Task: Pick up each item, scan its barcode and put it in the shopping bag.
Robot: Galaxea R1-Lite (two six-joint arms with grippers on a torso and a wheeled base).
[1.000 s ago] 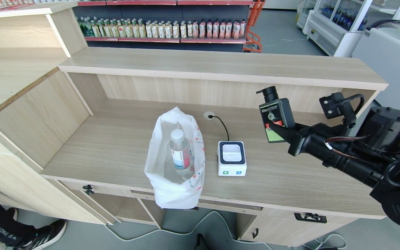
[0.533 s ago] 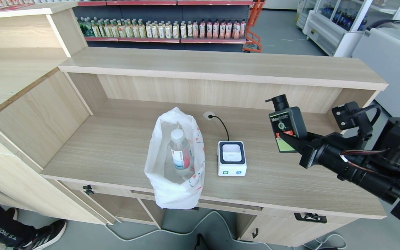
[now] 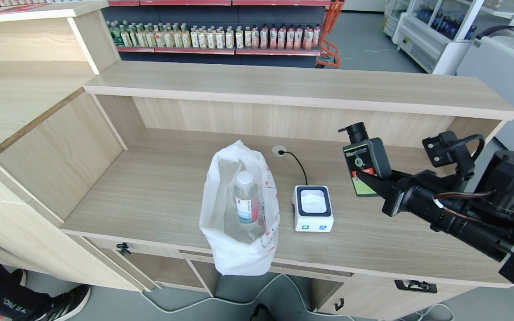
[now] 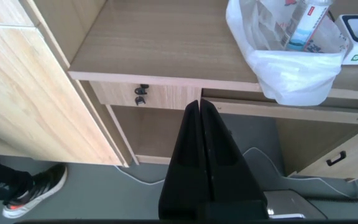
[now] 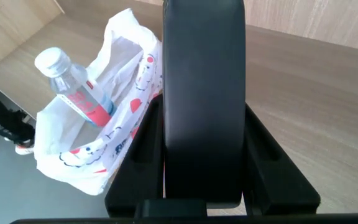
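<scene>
A dark pump bottle (image 3: 366, 154) with a red and green label hangs upright above the right part of the counter, and my right gripper (image 3: 364, 173) is shut on it. In the right wrist view the bottle (image 5: 204, 93) stands between the fingers. The white shopping bag (image 3: 239, 223) stands open at the counter's front edge with a clear water bottle (image 3: 247, 203) upright inside. A white barcode scanner (image 3: 312, 207) sits between the bag and the held bottle. My left gripper (image 4: 199, 109) is shut and empty, raised in front of the counter, left of the bag (image 4: 291, 68).
The wooden counter (image 3: 159, 178) has a raised back shelf (image 3: 283, 87) and a side wall on the left. The scanner's black cable (image 3: 299, 167) runs to a hole at the back. Drawer handles (image 3: 415, 285) sit under the front edge.
My right gripper carried the pump bottle a short way over the counter at about the same height, and is still moving. The head camera has shifted a little, sliding the whole scene rightward.
</scene>
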